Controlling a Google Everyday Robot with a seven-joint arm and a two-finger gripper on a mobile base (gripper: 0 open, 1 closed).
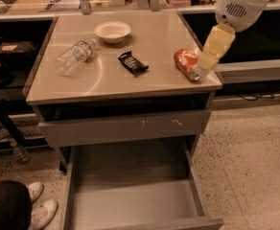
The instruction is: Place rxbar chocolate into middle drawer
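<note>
The rxbar chocolate (133, 63), a small black bar with white lettering, lies flat near the middle of the counter top (145, 83). The middle drawer (130, 202) is pulled out wide below, and its grey floor is bare. My gripper (205, 63) with pale yellow fingers hangs from the white arm (240, 4) at the counter's right edge. It sits right beside the orange-red soda can (187, 63), well to the right of the bar and apart from it.
A clear plastic bottle (75, 56) lies on its side at the left of the counter, and a white bowl (112, 31) stands at the back. The drawer front with pale scratches (125, 127) is closed above the open drawer. A person's white shoes (37, 206) are at the lower left.
</note>
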